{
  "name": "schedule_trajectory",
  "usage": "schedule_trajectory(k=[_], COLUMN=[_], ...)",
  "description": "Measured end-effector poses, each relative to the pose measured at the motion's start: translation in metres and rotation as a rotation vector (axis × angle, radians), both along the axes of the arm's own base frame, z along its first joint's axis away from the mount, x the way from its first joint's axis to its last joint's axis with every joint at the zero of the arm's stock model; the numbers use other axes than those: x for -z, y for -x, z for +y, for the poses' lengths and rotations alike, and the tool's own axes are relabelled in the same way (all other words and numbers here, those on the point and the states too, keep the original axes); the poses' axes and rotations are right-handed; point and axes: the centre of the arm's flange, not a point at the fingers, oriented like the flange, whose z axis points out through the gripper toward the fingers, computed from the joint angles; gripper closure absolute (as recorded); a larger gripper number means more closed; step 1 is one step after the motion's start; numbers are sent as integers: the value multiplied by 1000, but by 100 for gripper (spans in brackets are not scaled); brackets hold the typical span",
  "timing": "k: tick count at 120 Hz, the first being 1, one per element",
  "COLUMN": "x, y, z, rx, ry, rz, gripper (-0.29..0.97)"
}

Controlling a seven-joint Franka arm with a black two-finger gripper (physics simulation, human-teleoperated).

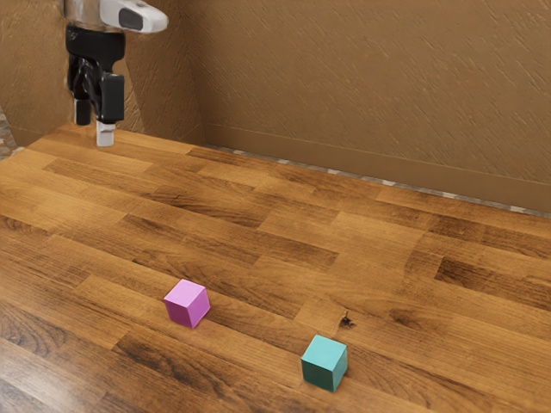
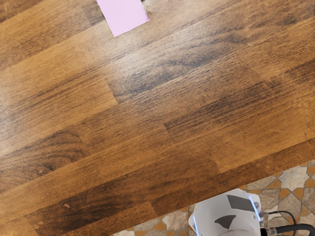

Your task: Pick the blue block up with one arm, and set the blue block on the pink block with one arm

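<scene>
Blue block (image 1: 325, 362) rests on the wooden table (image 1: 362, 232), not yet picked up.
Exterior view: it sits toward the exterior view's right of the pink block (image 1: 188, 303), well apart from the raised gripper (image 1: 93, 127), whose fingers stand apart and empty. It is probably light, rigid and flat-sided, so pinch two opposite faces. Wrist view: the pink block (image 2: 123, 14) lies ahead.

dark-grained wooden plank table (image 1: 370, 232), rough brown textured wall (image 1: 362, 77) behind it, patterned tile floor (image 2: 291, 184) beyond the edge
</scene>
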Motion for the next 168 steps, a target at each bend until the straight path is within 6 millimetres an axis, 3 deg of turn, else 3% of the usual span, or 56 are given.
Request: schedule_trajectory(k=[17, 25, 29, 33, 42, 51, 64, 90, 96, 111, 131, 156, 168], x=[-10, -3, 5, 20, 88, 146, 193, 257, 270, 283, 298, 336, 345], y=[-8, 8, 13, 18, 34, 46, 35, 34, 25, -8, -9, -26, -38], z=[-21, -19, -27, -49, -123, -173, -211, -301, -304, -278, -288, -290, -297], rx=[139, 167, 205, 272, 493, 668, 819, 1097, 1116, 1097, 1142, 1112, 1127], ry=[70, 100, 105, 110, 119, 141, 185, 272, 288, 312, 354, 383, 374], rz=[-101, -94, -79, -50, 43, 71, 59, 12, 1, -51, -63, -34, -42], gripper=[0, 0, 0, 0, 0, 0, 0, 0, 0, 0, 0, 0, 0])
